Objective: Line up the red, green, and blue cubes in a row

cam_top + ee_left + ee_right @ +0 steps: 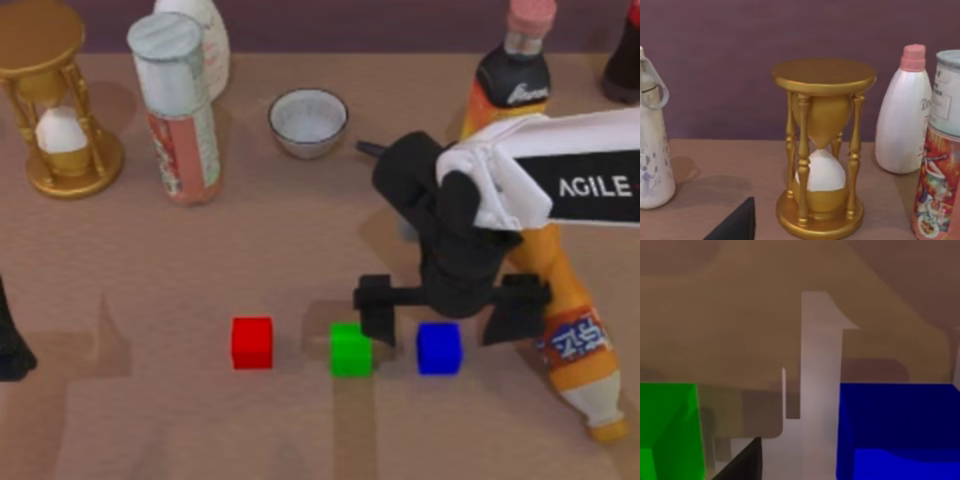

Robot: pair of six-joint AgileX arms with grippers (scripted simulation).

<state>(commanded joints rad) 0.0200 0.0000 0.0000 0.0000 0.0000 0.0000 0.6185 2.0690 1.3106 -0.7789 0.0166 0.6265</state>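
From above, the right arm reaches in from the right edge of the table, its wrist bent down over the front middle. The right gripper hangs with its two black fingers spread wide, released, one finger between the green cube and the blue cube, the other beside the blue cube's right side; whether either finger touches it cannot be told. The red cube sits left of the green one, a little farther off. All three lie in a left-to-right row near the front edge, faces roughly square to the table edges; being cubes, they have no long axis. An orange bottle lies just right of the gripper. The left gripper shows only as a dark shape at the left edge; its state cannot be told.

The left wrist view faces a gold hourglass standing upright on the table.

The right wrist view shows the green cube and blue cube resting apart, tabletop between them
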